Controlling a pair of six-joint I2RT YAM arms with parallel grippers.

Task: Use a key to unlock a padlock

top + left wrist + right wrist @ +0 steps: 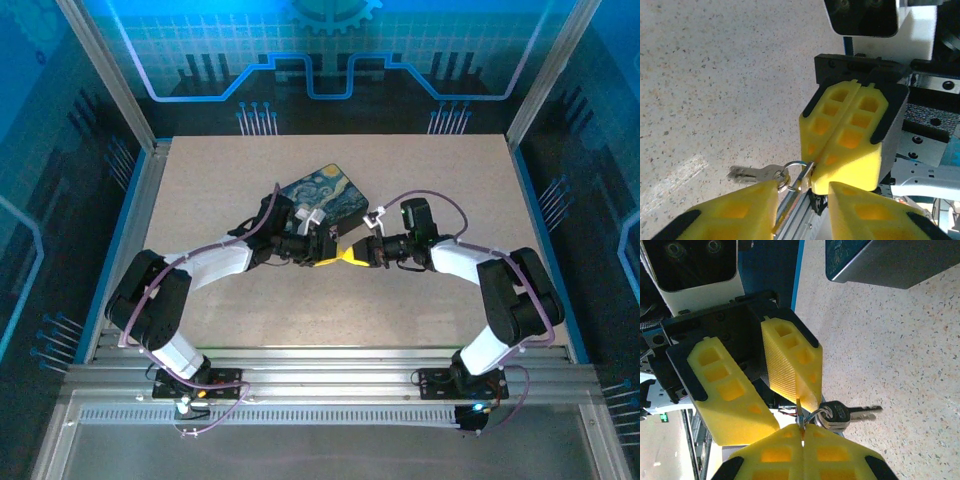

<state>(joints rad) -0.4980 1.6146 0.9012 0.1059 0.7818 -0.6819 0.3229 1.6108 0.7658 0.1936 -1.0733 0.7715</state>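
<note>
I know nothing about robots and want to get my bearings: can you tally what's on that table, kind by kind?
Grippers: 2, the left gripper open and the right gripper shut
Tin box: 1
Bunch of keys: 1, on a ring, one key pinched in the right gripper
Total: 4
</note>
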